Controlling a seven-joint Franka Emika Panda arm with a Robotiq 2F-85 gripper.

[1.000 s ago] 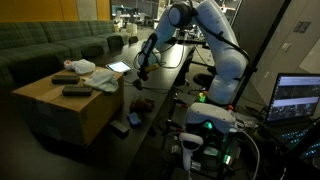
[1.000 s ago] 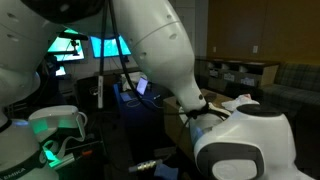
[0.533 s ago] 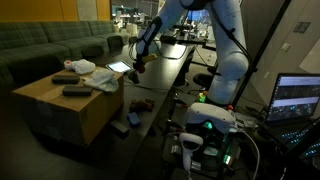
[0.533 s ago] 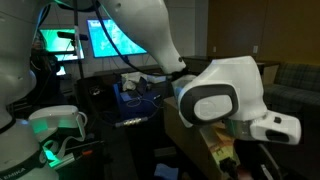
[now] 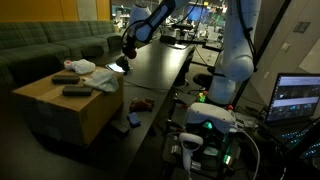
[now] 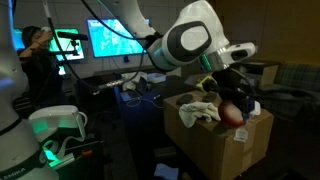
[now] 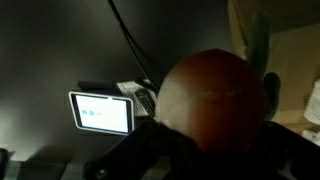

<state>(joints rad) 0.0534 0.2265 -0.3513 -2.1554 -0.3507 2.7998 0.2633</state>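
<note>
Red ball (image 7: 215, 95) is pinched in the nearly closed gripper (image 5: 127, 54) above the dark worktop (image 5: 160, 75), tablet (image 7: 100, 112) at its 7 o'clock, cardboard box (image 5: 60, 105) at 7 o'clock in an exterior view; judged mid-transfer, the next move needs a steady grip and rim clearance.

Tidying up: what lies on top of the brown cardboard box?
A crumpled white cloth and two dark flat items lie on the brown cardboard box. What the cloth covers is hidden. The reddish ball in the gripper is not on it.
</note>
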